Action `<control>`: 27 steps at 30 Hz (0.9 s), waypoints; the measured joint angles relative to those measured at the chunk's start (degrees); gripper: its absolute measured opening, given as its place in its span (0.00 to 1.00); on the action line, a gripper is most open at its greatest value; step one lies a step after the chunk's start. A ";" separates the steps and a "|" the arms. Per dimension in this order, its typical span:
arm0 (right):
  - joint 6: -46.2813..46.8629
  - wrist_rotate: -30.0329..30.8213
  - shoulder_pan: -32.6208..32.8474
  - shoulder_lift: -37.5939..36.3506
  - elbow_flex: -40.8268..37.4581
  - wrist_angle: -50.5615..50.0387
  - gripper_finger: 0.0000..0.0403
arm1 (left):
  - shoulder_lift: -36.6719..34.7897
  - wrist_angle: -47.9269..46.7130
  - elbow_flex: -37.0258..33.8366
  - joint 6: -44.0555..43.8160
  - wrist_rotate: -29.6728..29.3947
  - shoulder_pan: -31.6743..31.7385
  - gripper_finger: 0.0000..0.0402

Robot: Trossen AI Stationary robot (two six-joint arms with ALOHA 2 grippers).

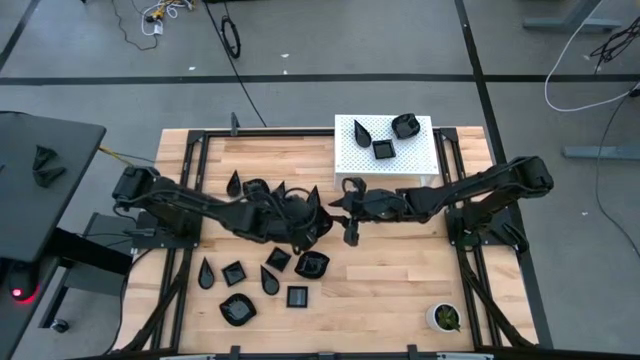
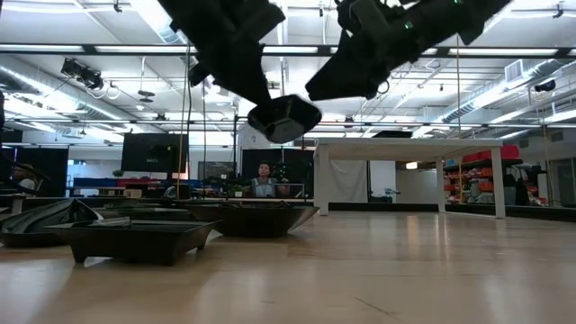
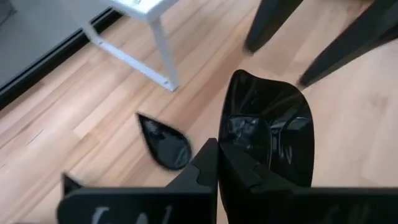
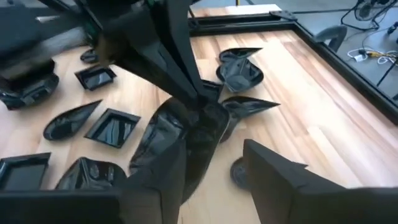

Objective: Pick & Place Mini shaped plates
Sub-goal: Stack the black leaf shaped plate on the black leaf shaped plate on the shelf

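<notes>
My left gripper hovers over the table's middle, shut on a glossy black rounded dish that shows lifted in the low view. My right gripper is open and faces it from the right. Its two fingers stand on either side of the dish's far end; I cannot tell whether they touch it. Several more black dishes rest flat on the table's left near part. A teardrop dish lies on the wood below. My left gripper pinches the rounded dish by its rim between the two fingers, which slant down from the table's left. The dish is lifted clear of the table and tilted, reaching away from the fingers toward my right gripper.
A white perforated stand at the far middle carries three black dishes. A small white pot with a green plant sits at the near right corner. Bare wood lies on the right half. A person sits far behind the table.
</notes>
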 joint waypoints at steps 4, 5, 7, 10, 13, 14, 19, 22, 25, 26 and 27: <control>0.02 0.00 0.00 -0.02 -2.48 3.93 0.36 | -0.10 1.53 0.00 0.19 -0.16 0.04 0.03; 0.02 0.00 0.00 -0.01 -3.09 4.29 0.35 | -0.18 2.08 0.00 0.28 -0.13 0.04 0.03; 0.25 0.00 0.00 0.03 -3.89 6.05 0.33 | -0.22 2.21 0.00 0.30 -0.15 0.04 0.03; 0.45 0.00 0.00 0.00 -3.98 6.76 0.29 | -0.22 2.26 0.00 0.28 -0.11 0.04 0.02; 0.43 0.00 0.00 0.00 -4.05 6.73 0.23 | -0.22 3.13 0.00 0.27 -0.10 0.02 0.02; 0.43 0.00 0.00 0.00 -4.05 6.93 0.20 | -0.22 3.55 0.00 0.28 -0.11 0.04 0.02; 0.45 2.39 -0.04 0.00 -4.05 5.80 0.05 | -0.22 5.20 0.00 0.28 -0.59 0.04 0.04; 0.62 3.56 -0.07 -0.03 -4.05 5.33 0.02 | -0.22 6.79 -0.02 1.44 -1.78 0.00 0.06; 2.83 5.95 -0.07 -0.04 -4.05 3.60 0.02 | -0.39 10.12 0.07 6.08 -1.93 0.04 0.10; 3.51 6.72 -0.07 -0.38 -4.07 2.81 0.01 | -0.60 10.15 0.54 7.66 -1.65 0.04 0.12; 3.69 7.21 -0.07 -0.94 -4.07 2.03 0.01 | -0.68 10.18 1.33 9.38 -1.08 0.04 0.14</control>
